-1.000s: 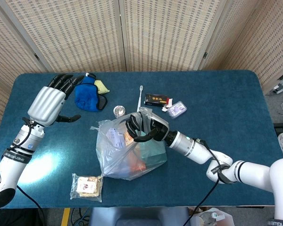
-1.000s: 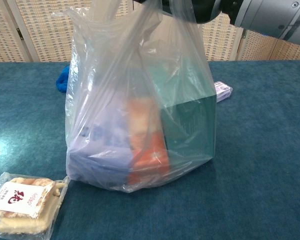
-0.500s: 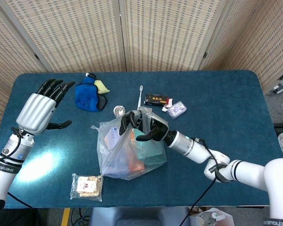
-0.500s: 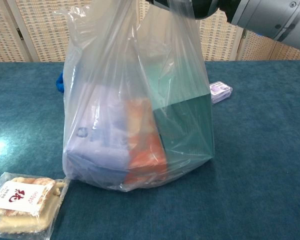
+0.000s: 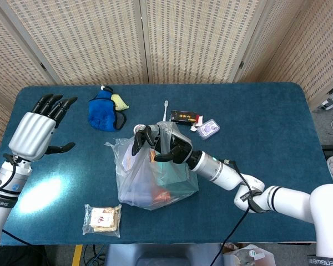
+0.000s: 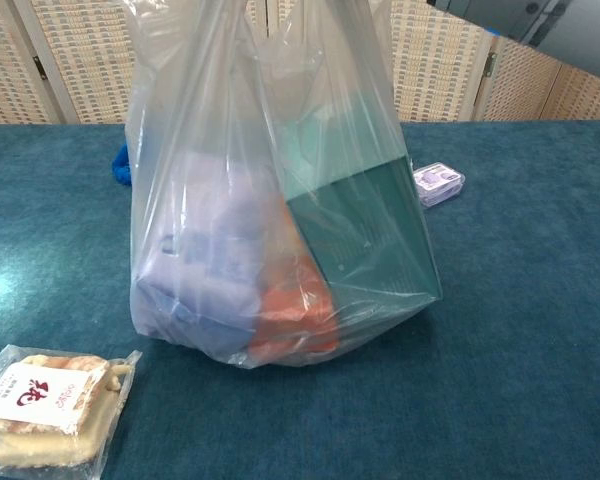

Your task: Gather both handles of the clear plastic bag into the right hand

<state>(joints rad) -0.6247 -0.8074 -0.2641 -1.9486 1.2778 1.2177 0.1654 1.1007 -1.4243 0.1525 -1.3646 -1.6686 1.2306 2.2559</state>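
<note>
The clear plastic bag [image 5: 152, 177] hangs just above the table's front middle, pulled up tall, with a green box [image 6: 365, 240], an orange pack and a pale purple pack inside. My right hand [image 5: 158, 145] grips the gathered handles at the bag's top, fingers curled through them. In the chest view the bag [image 6: 280, 200] fills the middle and only the right forearm [image 6: 540, 20] shows at the top edge. My left hand [image 5: 36, 130] hovers open over the table's left end, fingers spread, far from the bag.
A snack packet [image 5: 102, 219] lies by the front edge left of the bag. Behind the bag are a blue cloth pouch [image 5: 102, 113], a small round tin [image 5: 139, 129], a toothbrush [image 5: 166, 111], a dark box [image 5: 186, 117] and a small purple pack [image 5: 209, 128].
My right hand has lifted the bag's handles up and a little left, stretching the bag taller and tilting the green box. My left hand has drawn back to the left.
</note>
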